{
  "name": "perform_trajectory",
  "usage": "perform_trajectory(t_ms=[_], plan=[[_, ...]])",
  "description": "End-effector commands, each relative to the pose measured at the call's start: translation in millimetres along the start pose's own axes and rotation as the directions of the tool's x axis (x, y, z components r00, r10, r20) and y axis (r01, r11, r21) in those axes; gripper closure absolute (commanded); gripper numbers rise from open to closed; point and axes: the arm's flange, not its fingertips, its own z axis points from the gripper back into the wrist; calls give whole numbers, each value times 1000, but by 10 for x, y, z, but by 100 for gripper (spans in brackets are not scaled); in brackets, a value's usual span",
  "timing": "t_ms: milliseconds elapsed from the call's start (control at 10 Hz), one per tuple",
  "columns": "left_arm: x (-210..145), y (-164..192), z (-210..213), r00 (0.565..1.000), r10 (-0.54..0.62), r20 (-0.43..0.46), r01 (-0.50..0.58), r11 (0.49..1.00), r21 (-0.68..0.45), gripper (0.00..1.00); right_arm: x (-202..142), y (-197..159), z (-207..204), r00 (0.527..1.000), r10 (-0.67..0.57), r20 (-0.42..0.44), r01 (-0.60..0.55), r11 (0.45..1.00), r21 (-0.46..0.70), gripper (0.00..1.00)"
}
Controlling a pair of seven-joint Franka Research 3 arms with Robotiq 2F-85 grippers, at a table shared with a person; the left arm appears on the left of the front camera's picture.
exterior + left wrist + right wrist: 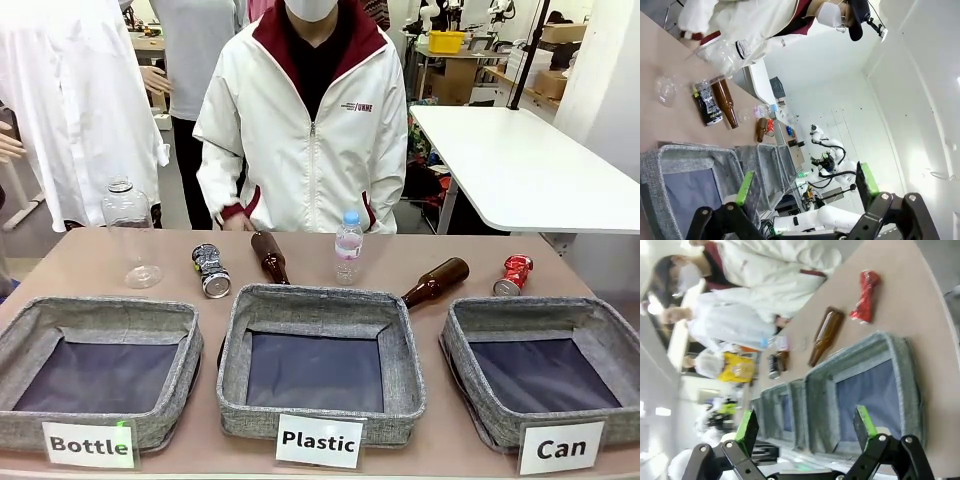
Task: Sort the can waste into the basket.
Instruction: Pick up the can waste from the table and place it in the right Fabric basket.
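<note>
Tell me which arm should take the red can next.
Right. The red can lies far right, just behind the Can basket; the open right gripper is on that basket's side. The left gripper is on the Bottle basket's side.

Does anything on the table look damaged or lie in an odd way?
Both cans are crumpled and lie on their sides: the red can behind the Can basket, the dark can far from it, near the Bottle basket. Two brown bottles also lie flat.
</note>
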Motion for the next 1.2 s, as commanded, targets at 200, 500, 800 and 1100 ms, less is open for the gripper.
perform_trajectory(t_ms=[200,500,800,1100], plan=[[-8,-6,17,1000,-6,-12,5,1000,-7,0,96,1298,-737,987,106,-118,-153,839,-522,0],[-8,-6,17,1000,-6,-12,5,1000,-7,0,176,1719,-1342,985,120,-120,-170,678,-715,0],[-8,-6,17,1000,-6,-12,5,1000,-7,0,57,1725,-1330,980,167,-112,-198,707,-679,0],[-8,-6,17,1000,-6,-12,5,1000,-7,0,389,1802,-1656,983,74,-166,-174,642,-747,0]])
